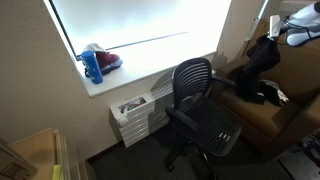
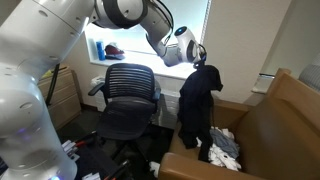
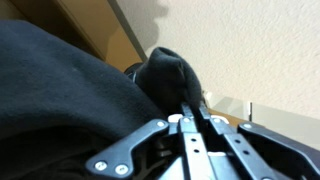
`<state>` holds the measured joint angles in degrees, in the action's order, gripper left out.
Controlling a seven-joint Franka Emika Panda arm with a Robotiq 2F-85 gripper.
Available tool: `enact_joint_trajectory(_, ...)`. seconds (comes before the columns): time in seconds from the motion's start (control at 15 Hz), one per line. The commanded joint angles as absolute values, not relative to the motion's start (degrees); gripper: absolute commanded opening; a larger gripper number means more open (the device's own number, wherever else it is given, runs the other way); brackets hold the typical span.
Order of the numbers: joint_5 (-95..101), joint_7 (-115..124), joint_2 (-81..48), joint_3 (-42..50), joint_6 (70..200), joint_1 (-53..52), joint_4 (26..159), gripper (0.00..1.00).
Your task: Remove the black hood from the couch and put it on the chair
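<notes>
Window point(image 2: 98, 38) glare backs the office chair point(image 2: 130, 90), and beside that chair the black hoodie point(image 2: 200, 105) hangs from your gripper point(image 2: 197, 57), over the couch point(image 2: 275, 125). In the wrist view the jaws pinch a small fold of its cloth. Its long axis runs vertical, hem pointing down. So thin a pinch could slip, or the trailing hem could catch the chair's armrest as you swing across.

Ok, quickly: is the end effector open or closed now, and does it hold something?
End effector: closed on the black hood, which hangs lifted over the couch.
</notes>
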<state>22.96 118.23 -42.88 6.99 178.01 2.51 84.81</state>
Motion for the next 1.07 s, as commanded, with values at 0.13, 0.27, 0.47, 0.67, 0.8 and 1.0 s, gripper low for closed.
enact_joint_trajectory(0.13,33.4,116.1,-29.5,11.2,194.4,-1.2,104.2,0.02)
enact_joint_trajectory(0.27,39.2,114.7,-25.1,11.7,194.6,-2.2,110.0,0.02)
enact_joint_trajectory(0.47,48.9,113.9,-18.4,11.2,193.7,-2.6,118.8,0.02)
enact_joint_trajectory(0.67,51.7,114.3,-10.7,19.2,191.1,-9.7,126.7,0.02)
enact_joint_trajectory(0.8,51.0,115.5,-15.9,16.8,192.3,-7.7,122.5,0.1)
enact_joint_trajectory(1.0,51.0,115.5,-10.2,21.7,189.9,-11.8,127.2,0.1)
